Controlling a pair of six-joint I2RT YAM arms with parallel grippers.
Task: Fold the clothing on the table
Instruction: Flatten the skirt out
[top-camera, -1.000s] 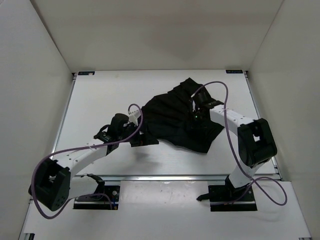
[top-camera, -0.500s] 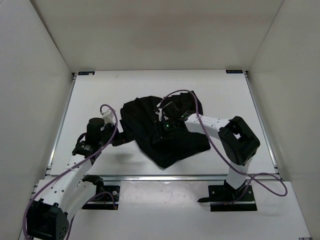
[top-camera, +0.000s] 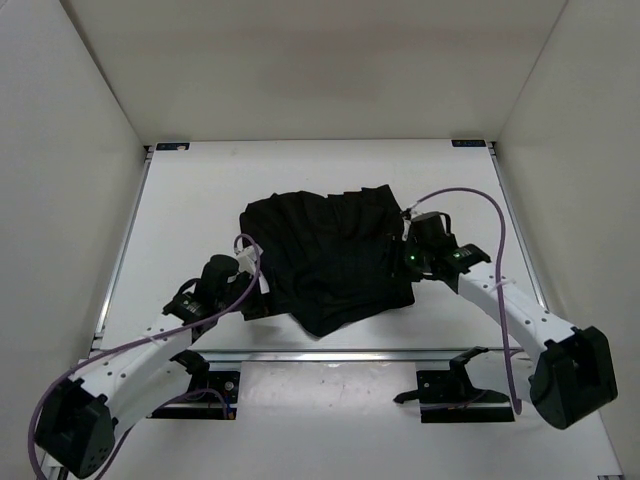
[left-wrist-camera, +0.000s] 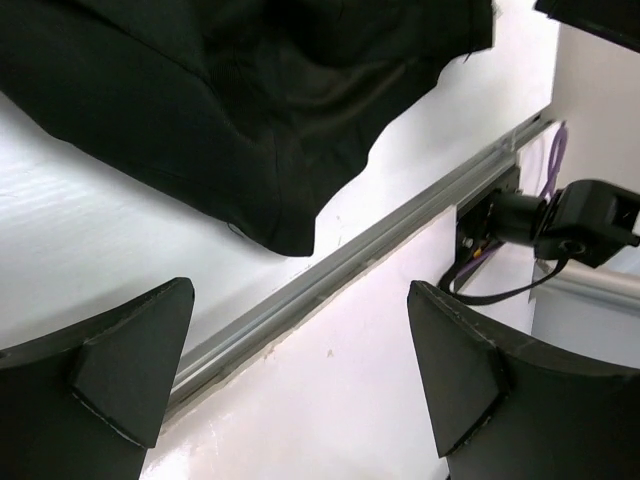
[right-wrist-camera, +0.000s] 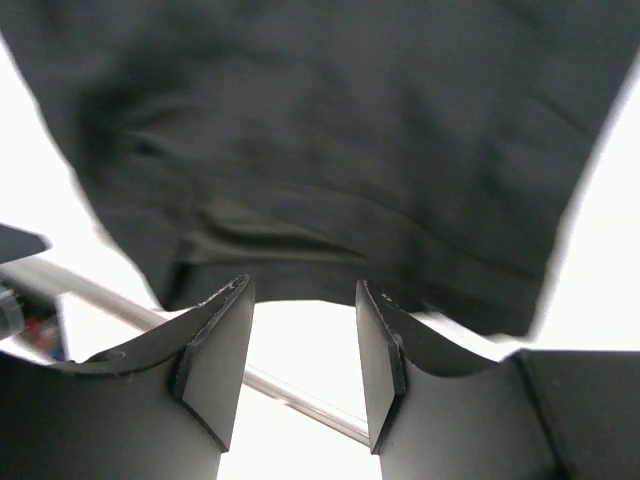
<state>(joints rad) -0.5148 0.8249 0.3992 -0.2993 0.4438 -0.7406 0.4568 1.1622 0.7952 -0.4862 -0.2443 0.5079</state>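
At the near edge of the table, both arm bases sit on their mounting plates, just behind the metal edge rail. The left gripper is fully released: its fingers stand wide apart with nothing between them, just above the rail and short of the garment's near corner. The right gripper is at the garment's right edge. Its jaws are partly parted, and only white tabletop shows in the gap, so no fabric is grasped; that view is blurred.

The clothing lies bunched near the table's centre, between the two grippers. Its long axis runs roughly left to right, though it is only slightly wider than deep. Its ribs run near to far, and one loose corner points toward the near rail. A purple cable arcs over the table to the garment's right. Beyond it are bare tabletop and the far corner bracket.
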